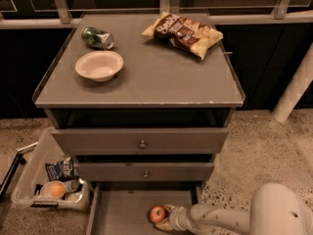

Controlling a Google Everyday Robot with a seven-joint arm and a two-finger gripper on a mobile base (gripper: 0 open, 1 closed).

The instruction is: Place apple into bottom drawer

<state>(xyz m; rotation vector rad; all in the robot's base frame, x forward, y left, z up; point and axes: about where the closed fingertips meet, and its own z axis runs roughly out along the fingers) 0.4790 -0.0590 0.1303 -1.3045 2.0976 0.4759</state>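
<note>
Camera view: the white arm (220, 219) reaches low from the lower right corner, stretched leftward along the bottom edge. Its tool (165, 218) is right up against the apple (157, 213), inside the open bottom drawer (122, 209) at bottom centre. Clenched or released? It is opening. The apple is round and red with a yellowish patch, showing against the grey drawer floor.

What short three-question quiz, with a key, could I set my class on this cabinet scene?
1. True or false: the apple sits in the white bowl.
2. Where is the hand? A: at the top drawer. B: in the bottom drawer, beside the apple. C: above the chip bag.
3. Fill in: the green can lies on its ___.
Key: 1 false; 2 B; 3 side.
</note>
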